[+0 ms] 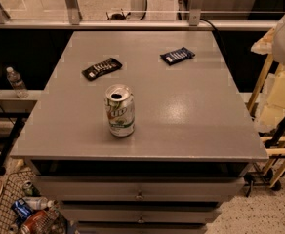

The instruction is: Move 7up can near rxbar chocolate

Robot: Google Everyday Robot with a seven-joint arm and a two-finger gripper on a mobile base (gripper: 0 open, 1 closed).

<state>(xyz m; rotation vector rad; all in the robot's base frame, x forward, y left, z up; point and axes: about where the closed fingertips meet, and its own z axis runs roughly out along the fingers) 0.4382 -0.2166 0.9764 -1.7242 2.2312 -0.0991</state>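
Note:
The 7up can (119, 110) stands upright on the grey table (191, 121), a little left of the middle and toward the front edge. It is silver-white with green lettering and an open top. The rxbar chocolate (102, 68), a flat bar in a black wrapper with white lettering, lies behind the can and slightly to its left, about a can's height away from it. The gripper is in view at the upper right, open. Nothing touches the can or the bar.
A similar bar in a dark blue wrapper (177, 55) lies at the back right of the table. A water bottle (16, 82) stands on a low shelf at the left. A wire basket of rubbish (28, 213) sits on the floor at the lower left. A wooden frame (274, 130) stands at the right.

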